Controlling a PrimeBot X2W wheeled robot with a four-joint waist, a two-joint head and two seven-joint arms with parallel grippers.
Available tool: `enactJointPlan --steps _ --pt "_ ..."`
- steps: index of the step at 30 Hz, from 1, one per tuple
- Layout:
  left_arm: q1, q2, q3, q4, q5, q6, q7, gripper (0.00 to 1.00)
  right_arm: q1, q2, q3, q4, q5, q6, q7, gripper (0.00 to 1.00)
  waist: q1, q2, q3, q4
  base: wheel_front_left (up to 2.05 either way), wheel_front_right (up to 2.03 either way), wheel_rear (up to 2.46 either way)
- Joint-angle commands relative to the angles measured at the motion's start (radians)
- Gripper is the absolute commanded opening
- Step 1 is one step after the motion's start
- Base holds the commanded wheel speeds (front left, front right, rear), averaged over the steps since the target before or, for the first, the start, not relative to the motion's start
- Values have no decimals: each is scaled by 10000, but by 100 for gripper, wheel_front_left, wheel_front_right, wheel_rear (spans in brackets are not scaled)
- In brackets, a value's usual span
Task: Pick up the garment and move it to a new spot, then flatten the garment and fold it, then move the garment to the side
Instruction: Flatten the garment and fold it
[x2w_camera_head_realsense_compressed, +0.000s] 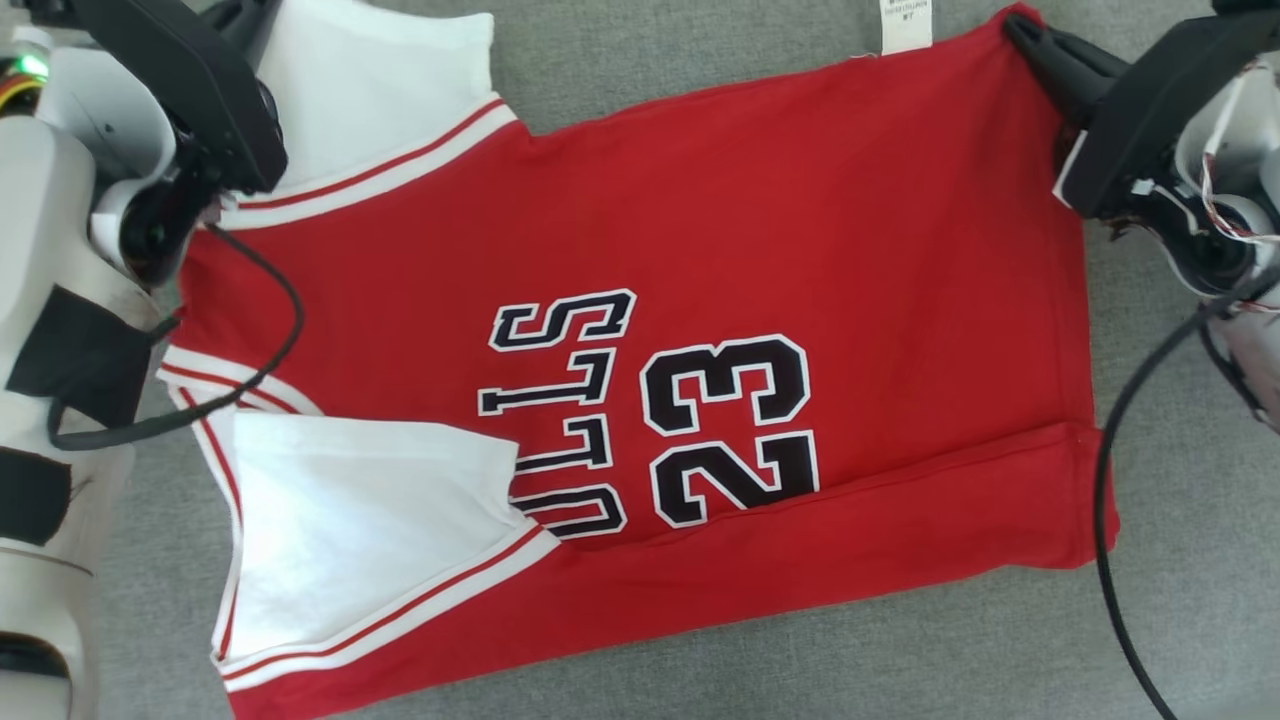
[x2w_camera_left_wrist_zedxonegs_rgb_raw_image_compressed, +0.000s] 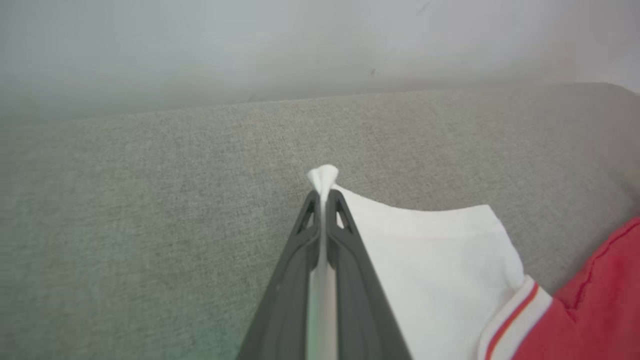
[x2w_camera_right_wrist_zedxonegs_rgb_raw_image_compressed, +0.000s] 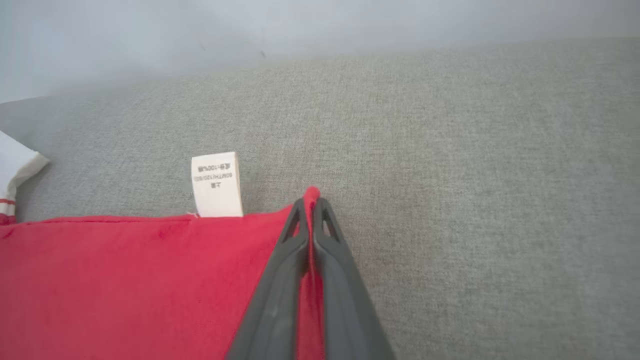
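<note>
Garment (x2w_camera_head_realsense_compressed: 800, 250) spread on grey fabric (x2w_camera_head_realsense_compressed: 1200, 620), left gripper (x2w_camera_left_wrist_zedxonegs_rgb_raw_image_compressed: 323, 200) clamped on white sleeve (x2w_camera_left_wrist_zedxonegs_rgb_raw_image_compressed: 440, 260) — right gripper (x2w_camera_right_wrist_zedxonegs_rgb_raw_image_compressed: 310, 207) pinching red corner (x2w_camera_right_wrist_zedxonegs_rgb_raw_image_compressed: 311, 192).

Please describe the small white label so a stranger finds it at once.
Find the red jersey spread on the grey cushion. Along its far edge, near the corner pinched by the right gripper, the label sticks out onto the grey. Unlike the white sleeves, it is tiny and printed.

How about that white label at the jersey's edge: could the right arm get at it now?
Probably not yet: the right gripper is shut on the jersey at its corner. Once freed, likely yes; the label lies uncovered beside it.
</note>
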Motion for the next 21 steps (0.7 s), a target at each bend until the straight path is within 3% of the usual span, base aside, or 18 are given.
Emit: enactJointPlan --steps 1,7,11,17,21 --pt "93 46 39 -56 -137 -69 -44 0 -87 -115 58 -83 -8 -7 -104 0 0 0 -53 69 0 0 0" --pt "588 180 259 -1221 -589 -175 -204 0 290 -1191 803 -1118 -293 -7 -967 0 0 0 -162 352 0 0 0" --pt "1492 593 490 -3005 -991 -196 -306 0 773 -2255 1412 -1909 -1224 -7 -2229 0 0 0 -209 534 0 0 0" --pt "3228 1006 873 -5877 -1610 26 -284 0 1604 -2794 1466 -2186 -2833 -7 -4244 0 0 0 -313 643 0 0 0" --pt "4405 1256 1115 -7737 -1803 328 -381 0 2329 -2528 756 -1987 -4008 -7 -4868 0 0 0 -406 661 0 0 0"
